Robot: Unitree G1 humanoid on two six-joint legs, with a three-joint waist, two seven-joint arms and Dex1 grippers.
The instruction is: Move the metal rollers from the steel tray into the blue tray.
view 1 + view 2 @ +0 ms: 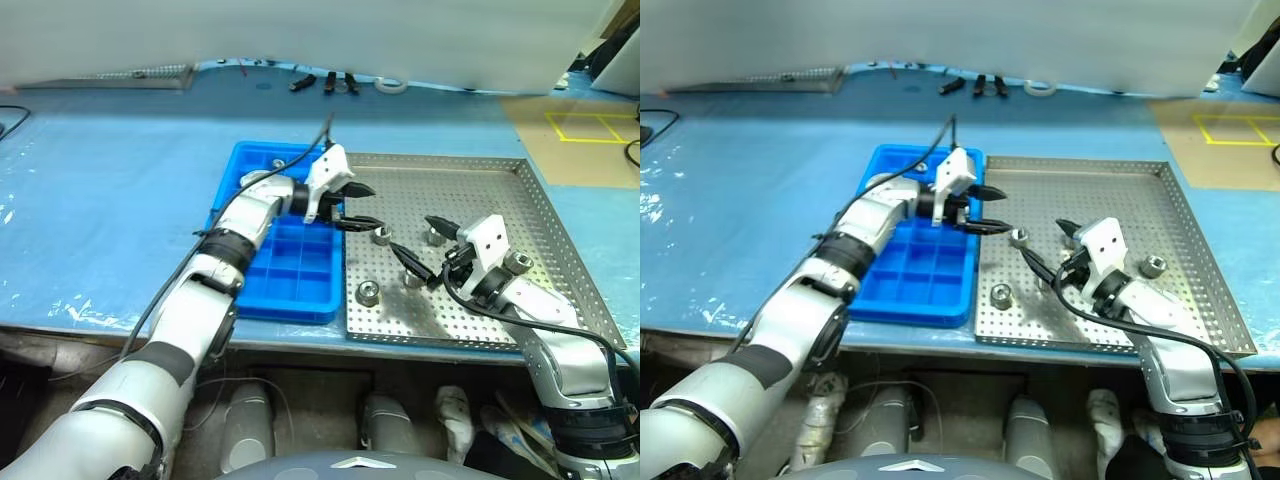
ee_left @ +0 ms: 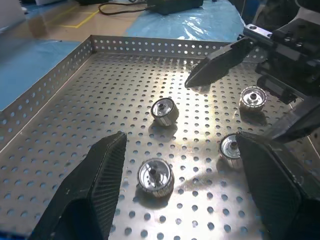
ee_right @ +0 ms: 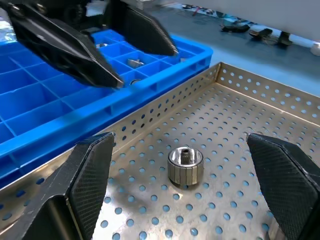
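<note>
A: Blue tray [image 1: 262, 290] on the left of the tabletop [image 1: 110, 190], hard against the steel tray [image 1: 530, 190] on its right. At least one small metal piece already in a far compartment of the blue one.

B: Left gripper [image 1: 362, 207] reaching across the shared edge, fingers apart and empty, tips just over the near-left part of the steel floor. Closest roller [image 1: 381, 237] right beside those tips.

A: Risk there: a fingertip clipping that roller on the way down and sending it rolling off across the holes. Round, shiny, free to roll, so easily knocked away by a one-sided touch.

B: Another roller [image 1: 368, 293] near the front-left corner, one [image 1: 435, 236] further right, one [image 1: 517, 262] beyond the right wrist. Possibly one more under the right arm; hard to tell.

A: Right gripper [image 1: 420, 250] low over the middle of the steel tray, fingers spread wide, nothing between them, aimed left toward the same roller.

B: Main worry, then: both sets of fingers converging on one spot. Likely outcome a knock between the tips, or the piece pushed out of reach.

A: Also the raised rim between the trays: a low carry could catch it and drop the piece short.
</note>
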